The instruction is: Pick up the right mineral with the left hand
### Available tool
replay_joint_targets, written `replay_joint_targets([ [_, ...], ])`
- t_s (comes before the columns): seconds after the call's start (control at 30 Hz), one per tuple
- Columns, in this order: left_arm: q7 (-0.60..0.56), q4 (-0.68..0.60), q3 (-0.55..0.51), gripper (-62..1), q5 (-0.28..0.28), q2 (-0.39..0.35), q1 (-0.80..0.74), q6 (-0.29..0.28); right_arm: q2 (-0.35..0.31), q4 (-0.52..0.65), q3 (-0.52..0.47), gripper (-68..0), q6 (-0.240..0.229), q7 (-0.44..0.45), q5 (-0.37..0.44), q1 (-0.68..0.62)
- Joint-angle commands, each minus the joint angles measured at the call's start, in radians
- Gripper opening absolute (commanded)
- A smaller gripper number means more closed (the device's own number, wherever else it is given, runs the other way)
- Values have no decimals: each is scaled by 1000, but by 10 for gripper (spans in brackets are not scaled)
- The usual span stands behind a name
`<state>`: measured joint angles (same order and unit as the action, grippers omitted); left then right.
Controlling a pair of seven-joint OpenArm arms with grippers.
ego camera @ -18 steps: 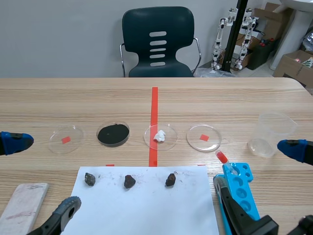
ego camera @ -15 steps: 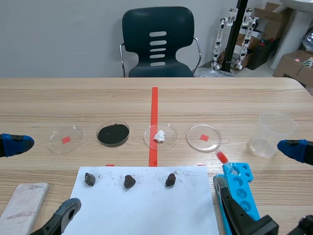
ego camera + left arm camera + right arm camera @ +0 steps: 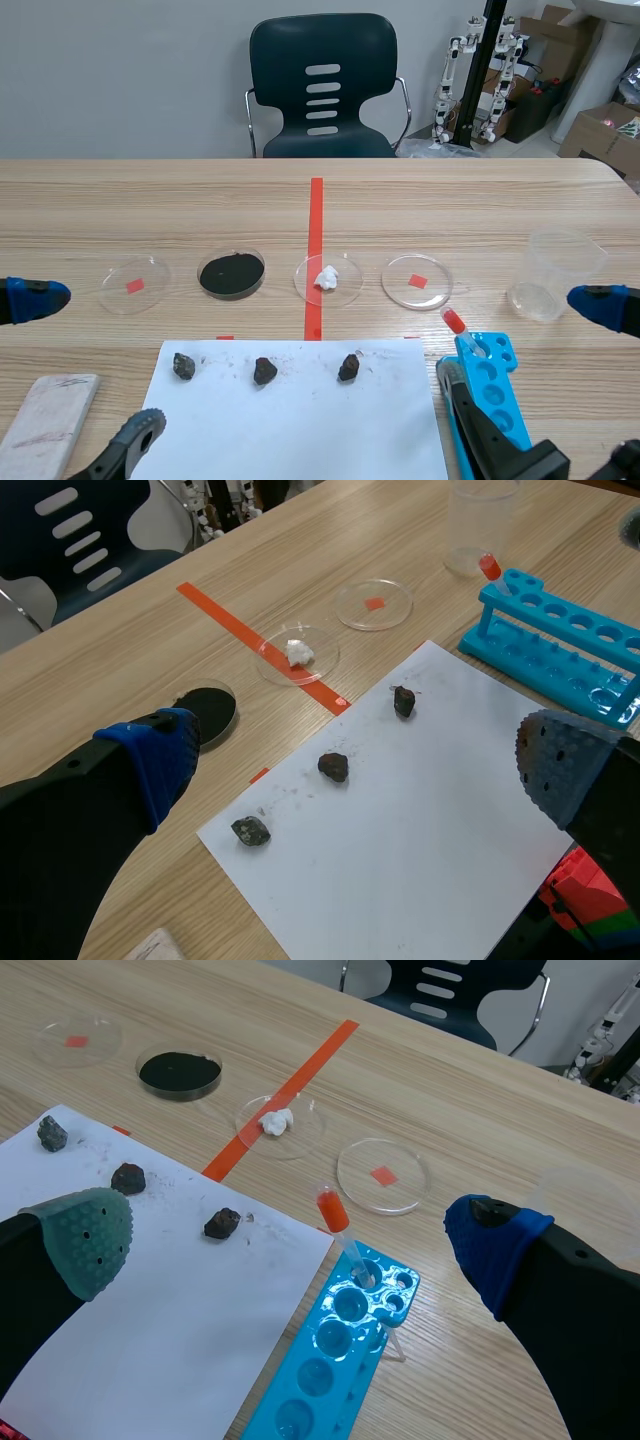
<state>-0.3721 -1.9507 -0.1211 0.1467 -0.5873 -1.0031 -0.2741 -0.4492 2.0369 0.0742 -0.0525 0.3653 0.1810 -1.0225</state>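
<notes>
Three dark minerals lie in a row on a white paper sheet. The right mineral sits nearest the blue rack. My left gripper is open and holds nothing. It hovers off the sheet's left edge, with the right mineral well ahead of it. My right gripper is also open and holds nothing. It hangs above the blue rack, with the red-capped tube just ahead between its spread fingers.
Beyond the sheet stand several petri dishes: one with a red mark, one with black powder, one with a white lump and another red-marked one. A clear beaker, a blue tube rack with a red-capped tube, and a pale block lie around.
The left gripper's fingers have drifted slightly lower in the scene view. Nothing else has moved.
</notes>
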Motion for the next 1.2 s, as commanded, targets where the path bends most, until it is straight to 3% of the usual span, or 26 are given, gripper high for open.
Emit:
replay_joint_targets([
  [0.0,-20,-20,-3,14,9,5,-8,-3,-8,4,-2,4,0,15,7,9],
  [0.83,-19,-20,-1,14,10,5,1,-3,-8,4,-2,4,0,15,7,9],
  [1.0,3,-20,2,14,82,6,13,-6,-8,4,-2,4,0,15,7,9],
  [1.17,187,-20,61,14,150,6,99,-6,-8,4,-2,4,0,15,7,9],
])
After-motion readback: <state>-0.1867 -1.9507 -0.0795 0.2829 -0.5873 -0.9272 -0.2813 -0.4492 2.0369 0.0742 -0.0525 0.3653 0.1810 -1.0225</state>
